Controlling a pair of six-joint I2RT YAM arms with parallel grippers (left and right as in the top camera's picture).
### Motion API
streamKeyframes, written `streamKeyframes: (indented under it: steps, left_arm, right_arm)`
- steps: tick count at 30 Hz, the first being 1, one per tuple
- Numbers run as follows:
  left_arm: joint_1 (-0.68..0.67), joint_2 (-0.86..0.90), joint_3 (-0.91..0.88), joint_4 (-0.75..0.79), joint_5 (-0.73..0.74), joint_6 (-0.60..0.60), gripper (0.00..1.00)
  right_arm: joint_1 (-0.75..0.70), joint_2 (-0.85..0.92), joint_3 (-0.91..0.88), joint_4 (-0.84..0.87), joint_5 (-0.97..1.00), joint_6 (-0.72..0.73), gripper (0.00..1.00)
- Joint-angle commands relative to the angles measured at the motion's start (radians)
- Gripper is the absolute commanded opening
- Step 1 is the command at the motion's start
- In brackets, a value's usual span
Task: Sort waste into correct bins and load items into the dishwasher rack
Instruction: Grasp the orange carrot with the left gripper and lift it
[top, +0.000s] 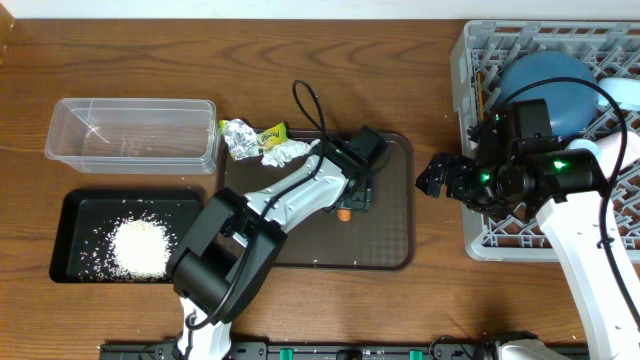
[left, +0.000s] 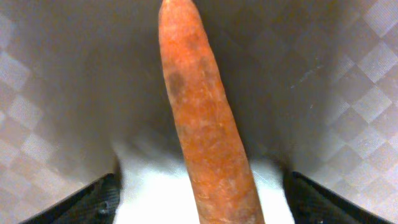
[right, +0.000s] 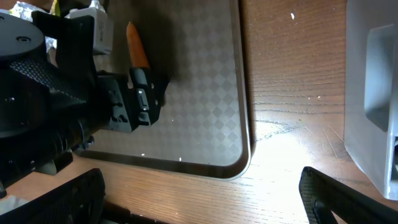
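Carrot (left: 205, 124): thick end cut off | left end effector (left: 200, 186): spread, astride carrot, not touching | right end effector (right: 199, 180): released

You see a brown wooden tabletop (top: 130, 55) with clear grain lines. Along its far edge runs a pale strip (top: 250, 8). A bright patch of light (right: 283, 140) lies on the wood.

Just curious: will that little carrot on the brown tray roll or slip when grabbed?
Probably stiff, since the carrot lies straight. Its round, tapered shape might roll on the flat tray; its matte skin likely grips well.
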Motion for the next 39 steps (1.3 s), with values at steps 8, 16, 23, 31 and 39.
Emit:
streamKeyframes:
  steps: [8, 16, 23, 31, 39]
  left_arm:
    - [-0.002, 0.031, 0.007, -0.006, -0.026, -0.053, 0.59]
    - [0.0, 0.005, 0.007, -0.039, -0.023, -0.053, 0.39]
    - [0.011, -0.086, 0.007, -0.05, -0.023, -0.053, 0.31]
    - [0.045, -0.188, 0.007, -0.098, -0.024, -0.053, 0.24]
    - [0.187, -0.329, 0.007, -0.238, -0.029, -0.053, 0.24]
  right_arm:
    - [0.012, 0.005, -0.004, 0.002, 0.0, 0.004, 0.99]
    - [0.012, 0.005, -0.004, 0.002, 0.0, 0.004, 0.99]
    - [0.012, 0.005, -0.004, 0.002, 0.0, 0.004, 0.99]
    - [0.012, 0.005, -0.004, 0.002, 0.0, 0.004, 0.99]
    - [0.012, 0.005, -0.004, 0.002, 0.0, 0.004, 0.99]
